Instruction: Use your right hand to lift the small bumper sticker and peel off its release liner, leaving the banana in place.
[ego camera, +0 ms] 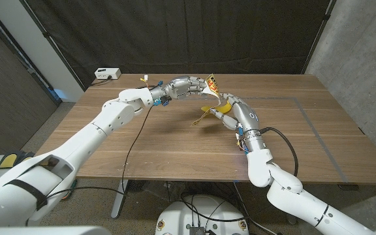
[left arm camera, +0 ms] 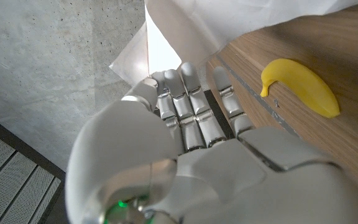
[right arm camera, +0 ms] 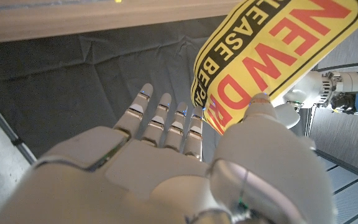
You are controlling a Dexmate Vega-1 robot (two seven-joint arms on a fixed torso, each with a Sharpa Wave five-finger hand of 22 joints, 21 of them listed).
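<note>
Right now the big brown wooden worktop (ego camera: 175,140) is carrying very little, and both white robot arms are reaching over its middle. Going by the pictures, the lifting part looks done and the peeling part is in hand.

The left hand is holding the small yellow bumper sticker with red and black letters (ego camera: 212,83) up in the air, above the worktop. In the right wrist view the sticker (right arm camera: 272,50) is behind the thumb, not pinched, while the other fingers (right arm camera: 163,118) are standing straight and apart. So this hand is open and not gripping the sticker.

The left hand (ego camera: 187,85) is gripping the sticker up near its top. In the left wrist view a thin white sheet (left arm camera: 166,37), likely the release liner or the sticker's back, is lying against that hand's fingers (left arm camera: 188,102). Those fingers are bent over toward it and are holding it.

The smooth yellow banana (left arm camera: 303,87) is lying on the worktop just under the two hands, not touched by either.

Next, I think the two hands need to pull slowly apart, keeping the sticker high so nothing is bumping the banana.
</note>
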